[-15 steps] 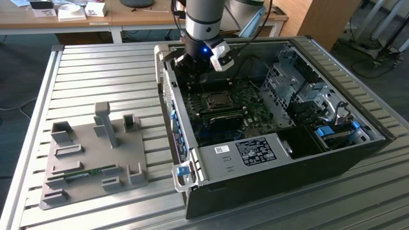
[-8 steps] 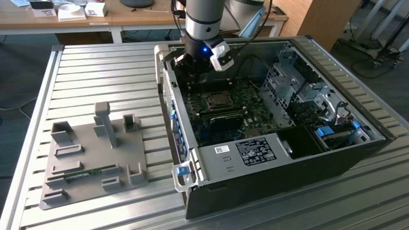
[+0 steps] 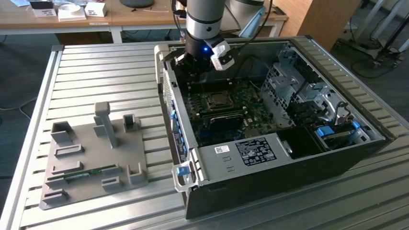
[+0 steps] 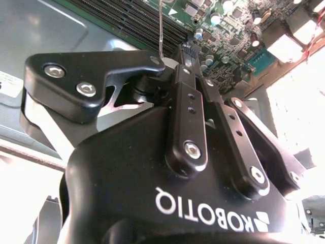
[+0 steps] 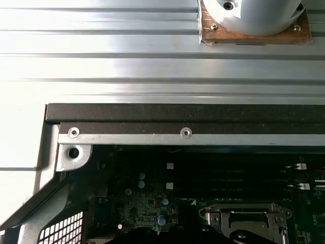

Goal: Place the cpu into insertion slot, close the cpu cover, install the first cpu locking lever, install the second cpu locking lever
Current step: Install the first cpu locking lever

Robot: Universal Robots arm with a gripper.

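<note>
1. Gripper [image 4: 192, 53] fingers are pressed together in the second wrist view, low inside the open computer case [image 3: 288, 182], upper middle of the exterior view.
2. Insertion slot [image 3: 218, 99] sits at that frame's centre, near the gripper.
3. Cpu cover [image 5: 244, 208] lies flat over it.

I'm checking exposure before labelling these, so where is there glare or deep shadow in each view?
Exterior view: even room light, the computer case interior darker than the table. Second wrist view: the dark end effector stands against blown-out white patches near the motherboard. First wrist view: glare whitens the ribbed table, while the case interior lies in shadow.
</note>
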